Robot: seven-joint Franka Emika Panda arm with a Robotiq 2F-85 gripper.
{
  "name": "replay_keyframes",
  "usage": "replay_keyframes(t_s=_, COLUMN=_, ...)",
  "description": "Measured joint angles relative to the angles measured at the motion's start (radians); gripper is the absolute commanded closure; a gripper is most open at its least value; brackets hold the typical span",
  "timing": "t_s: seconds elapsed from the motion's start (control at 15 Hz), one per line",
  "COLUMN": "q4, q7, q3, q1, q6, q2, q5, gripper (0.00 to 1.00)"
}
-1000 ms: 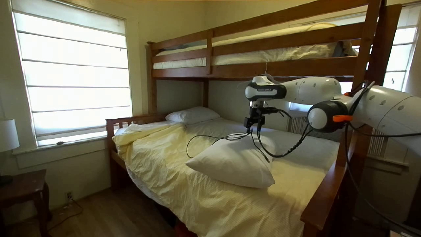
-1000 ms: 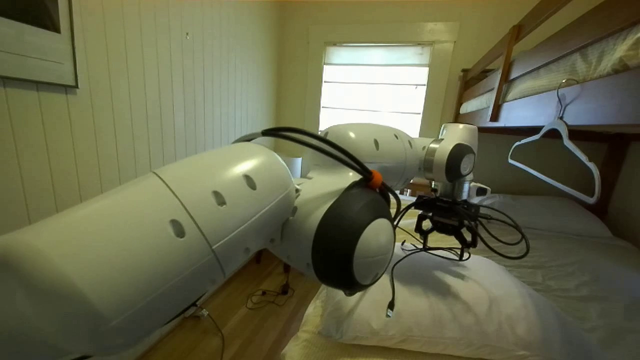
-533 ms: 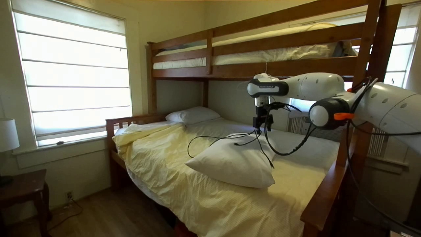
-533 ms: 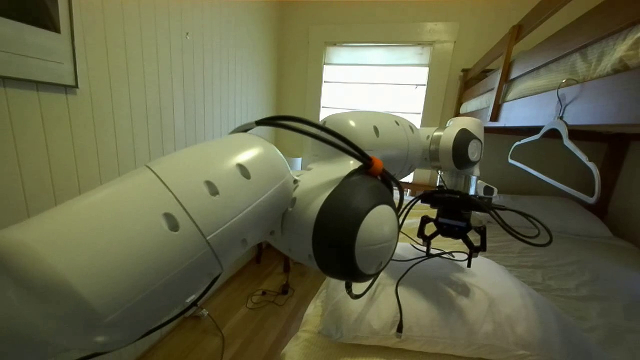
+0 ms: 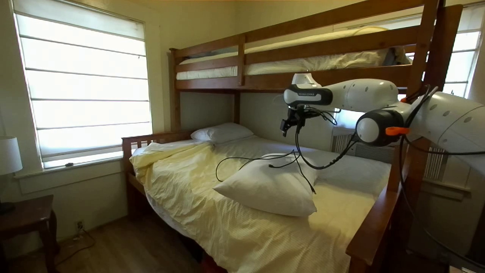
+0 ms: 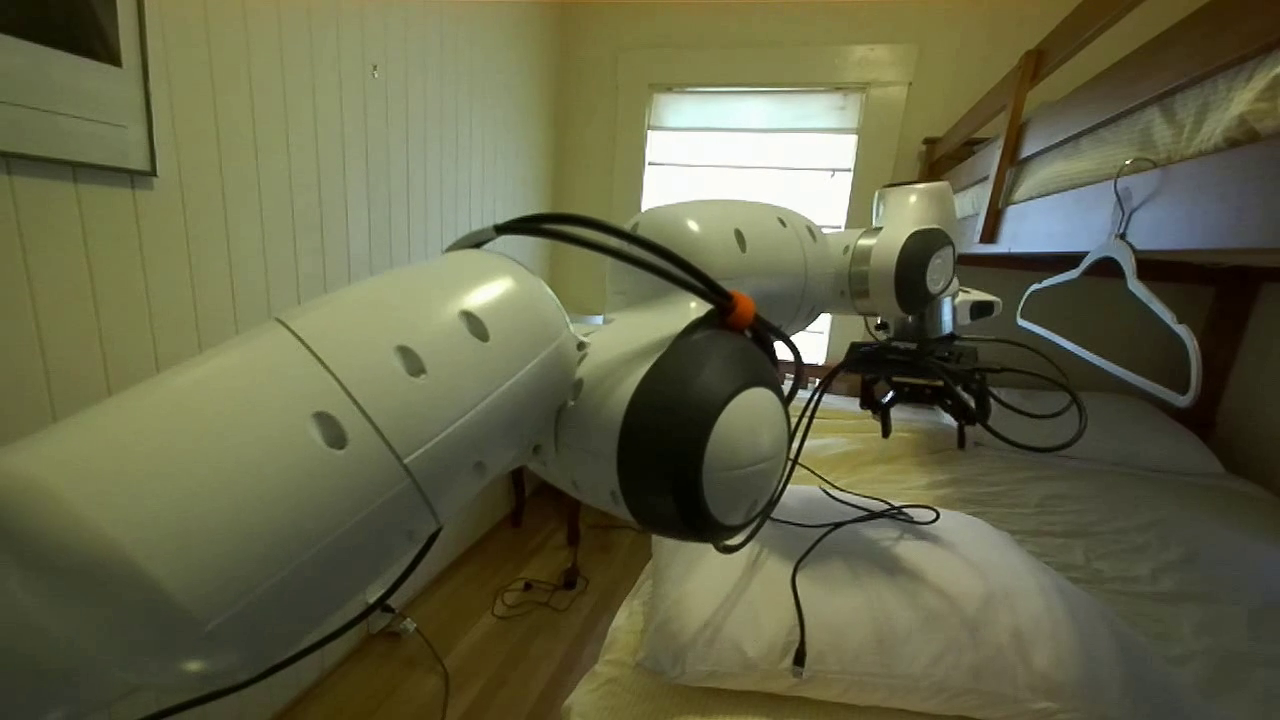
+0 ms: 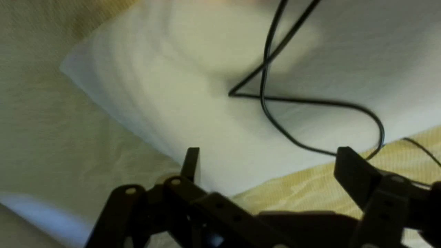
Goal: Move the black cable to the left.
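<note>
From the left in an exterior view: crumpled yellow cloth surface (image 5: 178,172), a loop of the long, thin, limp black cable (image 7: 310,100) over it. Cable runs rightward onto the plump white fabric pillow (image 5: 265,187), long axis roughly left–right, one end down the pillow's right side. Black metal two-finger tool (image 7: 268,156) hangs tilted, roughly above the pillow: jaws wide apart, nothing between them. Key relation: cable is below the tool, well apart, lying loose. White jointed robot arm (image 5: 363,94) at right, the only arm, so nearest by default. My guess: regrab or finished retreat, can't tell; a regrab needs a drop onto a strand, then a drag left, and the limp cable may slip out or trail. Versus half a second ago: tool higher, more tilted; cable looks unmoved.
</note>
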Motion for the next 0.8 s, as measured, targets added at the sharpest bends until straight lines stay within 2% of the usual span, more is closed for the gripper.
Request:
replay_keyframes(t_s=0.13, q4=0.0, q7=0.069, q3=-0.007, q1=0.006, q6=0.045, q2=0.001, q5=0.0, gripper=0.0)
replay_keyframes(t_s=0.33, q4=-0.007, q7=0.16, q3=-0.03, q1=0.02, q6=0.037, q2=0.006, q5=-0.002, gripper=0.0)
replay_keyframes(t_s=0.6, q4=-0.019, q7=0.179, q3=-0.015, q1=0.022, q6=-0.076, q2=0.012, q5=0.008, gripper=0.0)
replay_keyframes(t_s=0.8, q4=-0.019, q7=0.162, q3=0.037, q1=0.005, q6=-0.125, q2=0.02, q5=0.057, gripper=0.0)
